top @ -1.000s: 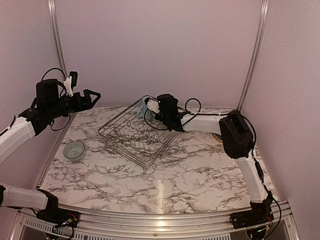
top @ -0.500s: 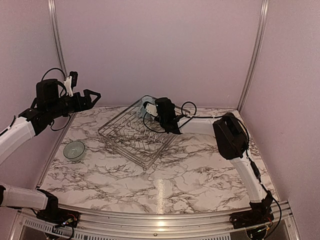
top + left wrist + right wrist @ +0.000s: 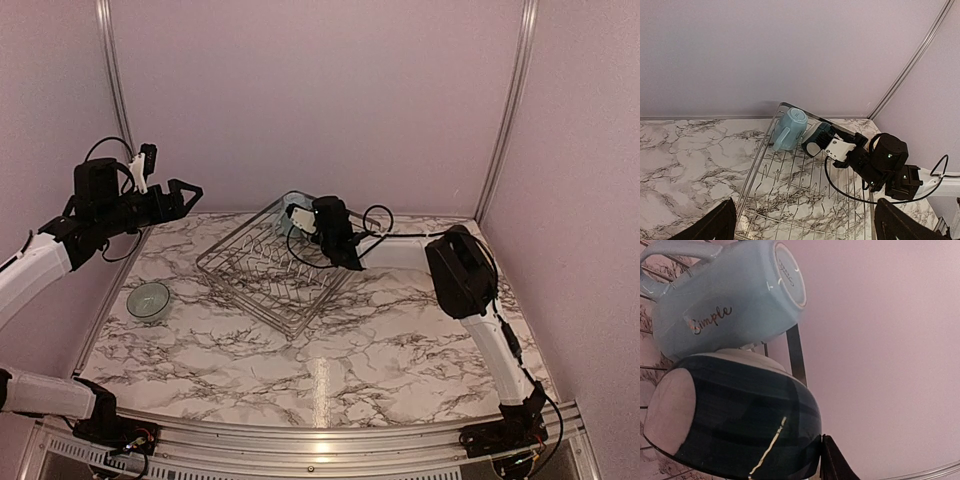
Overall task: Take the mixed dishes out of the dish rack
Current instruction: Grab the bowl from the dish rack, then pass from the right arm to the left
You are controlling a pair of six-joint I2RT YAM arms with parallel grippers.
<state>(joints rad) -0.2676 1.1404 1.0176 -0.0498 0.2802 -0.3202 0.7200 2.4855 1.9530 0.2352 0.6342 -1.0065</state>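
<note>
The silver wire dish rack (image 3: pixel 262 272) stands at the middle back of the marble table. In its far corner a pale blue mug (image 3: pixel 790 131) leans upside down, marked "Simple" (image 3: pixel 725 295). A dark teal and white bowl (image 3: pixel 817 141) rests right beside the mug. My right gripper (image 3: pixel 306 222) reaches into that corner and is still closing on the teal bowl (image 3: pixel 740 425); one black finger (image 3: pixel 835 465) presses against its rim, the other is hidden. My left gripper (image 3: pixel 186 190) hangs open high at the left, apart from the rack, with nothing between its fingertips (image 3: pixel 715 225).
A pale grey-green bowl (image 3: pixel 149 300) sits on the table at the left, near the edge. Upright tines (image 3: pixel 805 185) fill the rack's floor. The right arm's cable (image 3: pixel 840 190) drapes over the rack. Walls and a metal corner post (image 3: pixel 500 110) close in the back.
My right gripper has slid a little left into the rack's far corner and its jaws are closing on the teal bowl. The left arm has not moved.
</note>
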